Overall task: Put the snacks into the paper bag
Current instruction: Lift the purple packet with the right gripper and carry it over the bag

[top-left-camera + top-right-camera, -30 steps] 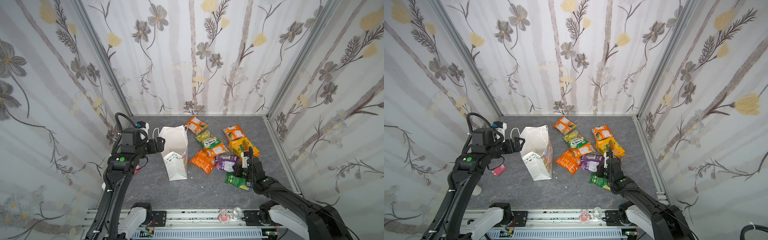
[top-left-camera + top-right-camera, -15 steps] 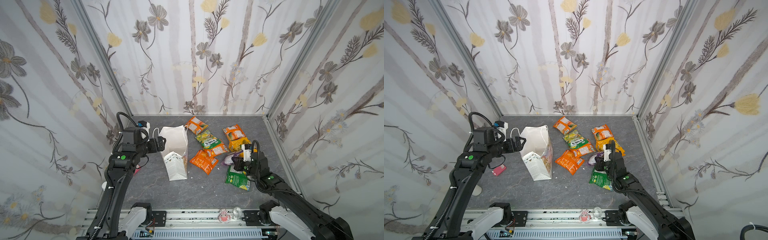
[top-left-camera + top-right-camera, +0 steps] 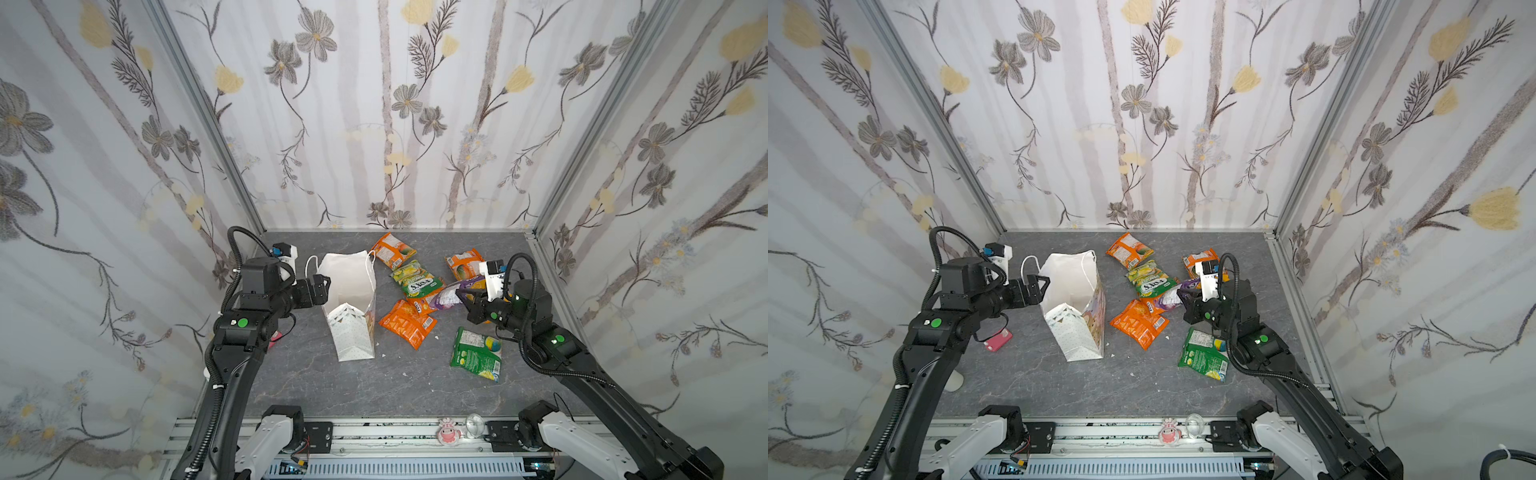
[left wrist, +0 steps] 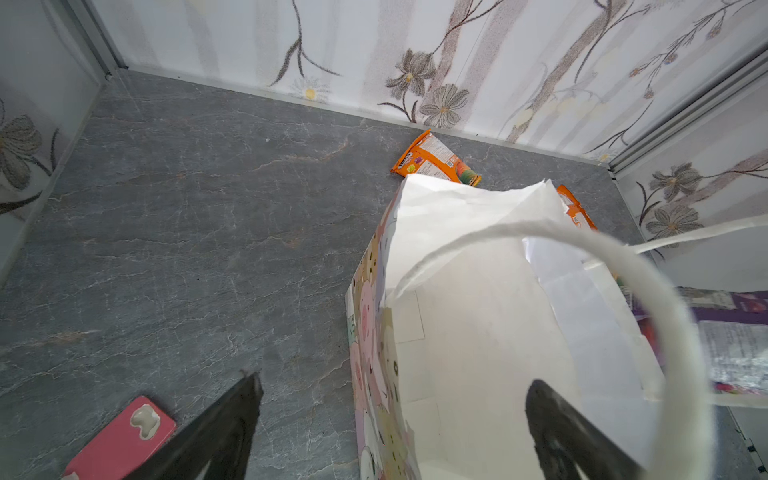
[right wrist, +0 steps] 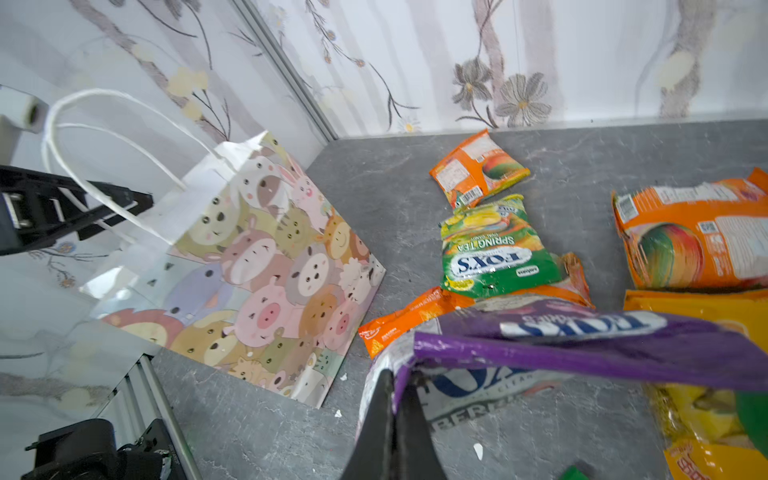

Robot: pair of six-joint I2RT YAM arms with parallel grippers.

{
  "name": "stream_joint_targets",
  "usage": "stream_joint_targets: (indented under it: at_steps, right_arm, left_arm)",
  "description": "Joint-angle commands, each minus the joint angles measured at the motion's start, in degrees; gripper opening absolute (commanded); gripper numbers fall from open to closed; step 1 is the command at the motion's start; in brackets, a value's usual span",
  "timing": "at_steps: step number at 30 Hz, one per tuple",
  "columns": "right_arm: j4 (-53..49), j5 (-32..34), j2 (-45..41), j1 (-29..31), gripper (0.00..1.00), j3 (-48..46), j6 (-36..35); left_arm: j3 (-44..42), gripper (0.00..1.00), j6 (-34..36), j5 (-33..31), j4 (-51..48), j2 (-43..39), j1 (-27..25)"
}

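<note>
Up it comes: your right gripper, jaws pinched on an edge of the purple packet, has it clear of the table. A second ago that packet lay flat beside the green packet, with the gripper low over it. Now it hangs above the orange packet and its neighbours, still short of the paper bag. So the pick is made and the carry is next (nothing shows inside the bag yet, and the other snacks are still on the table). Your left gripper has barely moved: jaws spread wide, straddling the bag's near rim under the cord handle and gripping nothing.
</note>
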Motion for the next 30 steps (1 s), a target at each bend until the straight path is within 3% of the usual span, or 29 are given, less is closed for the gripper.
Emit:
stream_joint_targets:
  at_steps: [1, 20, 30]
  right_arm:
    - [-1.44, 0.01, 0.84, 2.51, 0.0, 5.11, -3.65]
    - [-11.86, -1.28, 16.7, 14.7, 0.0, 36.81, -11.58]
    - [-12.68, -8.53, 26.62, 19.44, 0.0, 53.03, -13.89]
  left_arm:
    - [0.1, 1.0, 0.6, -1.41, 1.39, 0.04, 0.0]
    - [-0.96, 1.0, 0.46, -0.71, 1.06, -0.36, -0.08]
    - [-0.96, 1.0, 0.38, 0.09, 0.33, -0.83, -0.08]
